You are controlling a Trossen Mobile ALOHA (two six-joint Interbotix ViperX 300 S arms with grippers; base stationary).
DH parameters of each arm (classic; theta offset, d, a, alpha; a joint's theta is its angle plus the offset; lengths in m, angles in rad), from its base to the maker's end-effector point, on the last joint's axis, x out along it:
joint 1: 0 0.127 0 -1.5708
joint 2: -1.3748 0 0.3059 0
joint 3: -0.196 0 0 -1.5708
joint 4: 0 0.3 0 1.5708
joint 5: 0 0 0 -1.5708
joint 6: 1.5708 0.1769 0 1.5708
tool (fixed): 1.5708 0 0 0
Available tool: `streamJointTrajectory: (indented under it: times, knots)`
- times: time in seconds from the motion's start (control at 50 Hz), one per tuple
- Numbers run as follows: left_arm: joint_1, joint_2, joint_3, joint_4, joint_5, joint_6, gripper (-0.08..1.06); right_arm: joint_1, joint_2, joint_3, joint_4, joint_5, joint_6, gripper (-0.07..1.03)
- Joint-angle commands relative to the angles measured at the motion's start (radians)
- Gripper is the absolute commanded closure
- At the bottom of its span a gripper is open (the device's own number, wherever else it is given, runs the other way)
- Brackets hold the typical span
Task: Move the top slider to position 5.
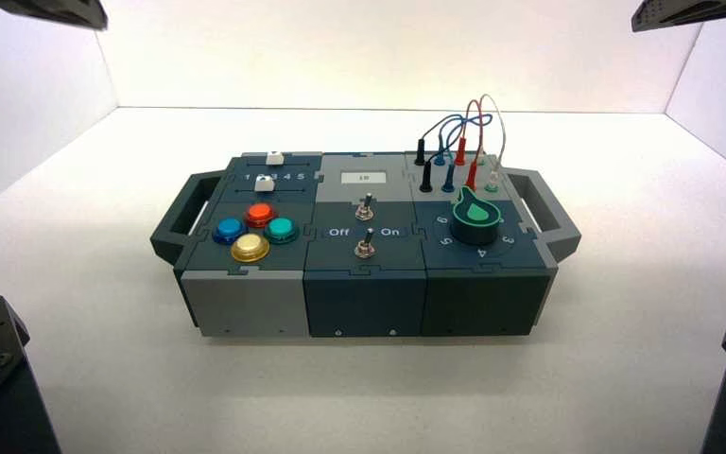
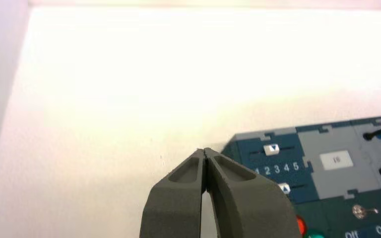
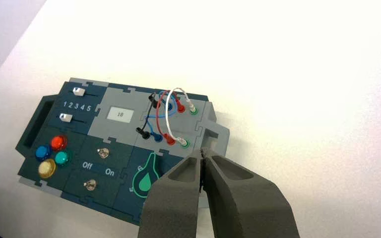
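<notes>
The top slider (image 1: 274, 158) is a small white knob at the box's far left corner, above the row 1 2 3 4 5. In the left wrist view it (image 2: 271, 148) stands over about the 2 and 3, short of position 5 (image 2: 295, 166). It also shows in the right wrist view (image 3: 79, 91), with the 5 (image 3: 88, 107) to its side. My left gripper (image 2: 205, 151) is shut and empty, held off the box's left end. My right gripper (image 3: 203, 154) is shut and empty, above the box's right end. Both arms are held up over the table.
A second white slider knob (image 2: 285, 189) sits just below the digits. The box (image 1: 246, 303) also carries four coloured round buttons (image 1: 256, 231), two toggle switches (image 1: 364, 210) marked Off and On, a small display (image 1: 361, 177), a green dial knob (image 1: 475, 213) and plugged wires (image 1: 458, 132).
</notes>
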Motion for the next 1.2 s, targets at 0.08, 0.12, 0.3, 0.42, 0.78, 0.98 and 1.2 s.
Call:
streamJointTrajectory:
  times: [0.08,0.12,0.3,0.42,0.78,0.98,1.2]
  knots:
    - [-0.081,0.153,-0.110,-0.005,0.021,0.002,1.01,0.003,0.017,-0.014,0.005,-0.005,0.000,0.99]
    - [-0.106,0.198,-0.138,-0.005,0.038,0.002,1.01,0.003,0.018,-0.015,0.005,-0.005,0.000,0.99]
    - [-0.166,0.360,-0.215,-0.003,0.120,0.002,1.01,0.003,0.029,-0.015,0.005,-0.005,0.000,0.99]
    - [-0.207,0.499,-0.256,-0.002,0.155,0.005,1.01,0.003,0.034,-0.017,0.003,-0.005,0.000,0.99]
    - [-0.262,0.614,-0.339,0.003,0.201,0.005,1.01,0.003,0.038,-0.017,0.003,-0.005,0.000,0.99]
    - [-0.262,0.629,-0.370,0.018,0.196,0.005,1.01,0.003,0.037,-0.017,0.003,-0.003,-0.002,0.99]
    - [-0.264,0.681,-0.391,0.025,0.196,0.006,1.01,0.003,0.037,-0.017,0.003,-0.003,0.000,0.99]
